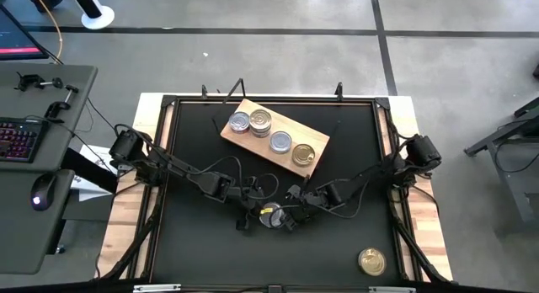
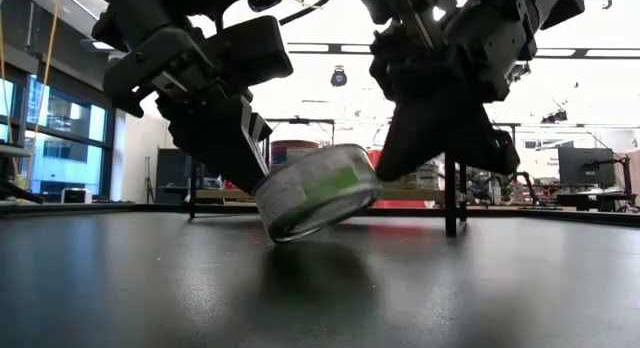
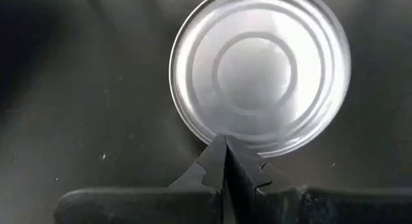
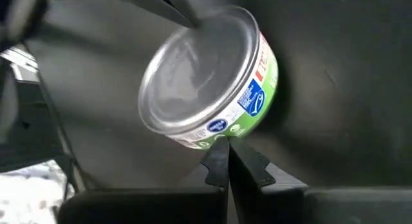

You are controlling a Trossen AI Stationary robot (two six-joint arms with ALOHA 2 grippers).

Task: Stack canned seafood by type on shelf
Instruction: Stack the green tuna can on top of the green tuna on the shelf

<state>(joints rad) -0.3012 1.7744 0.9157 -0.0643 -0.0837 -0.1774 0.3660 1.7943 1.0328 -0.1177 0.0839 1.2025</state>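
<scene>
A tin with a silver lid and a green label [image 1: 270, 215] sits tilted on the black table between my two grippers. My left gripper [image 3: 225, 153] is shut, its tips at the tin's silver face [image 3: 257, 69]. My right gripper [image 4: 220, 154] is shut too, on the tin's opposite side. In the low view the tin [image 2: 318, 193] leans with its left edge low and its right edge raised. The wooden shelf [image 1: 296, 128] lies farther back with several tins on it in a row: silver lids [image 1: 240, 122] [image 1: 280, 142] and a gold lid [image 1: 304, 153]. My left gripper touches the rim of the tin's silver face [image 3: 222, 137] with the tips of its shut fingers, coming from the table's left side. My right gripper touches the tin's labelled side wall [image 4: 222, 132] with its shut fingertips, coming from the table's right side, slanting down. The tin stands tilted between them.
A lone gold-lidded tin [image 1: 371, 261] lies near the table's near right corner. Cables trail from both arms across the middle of the table. A desk with a keyboard [image 1: 17, 137] and mouse stands beyond the table's left edge.
</scene>
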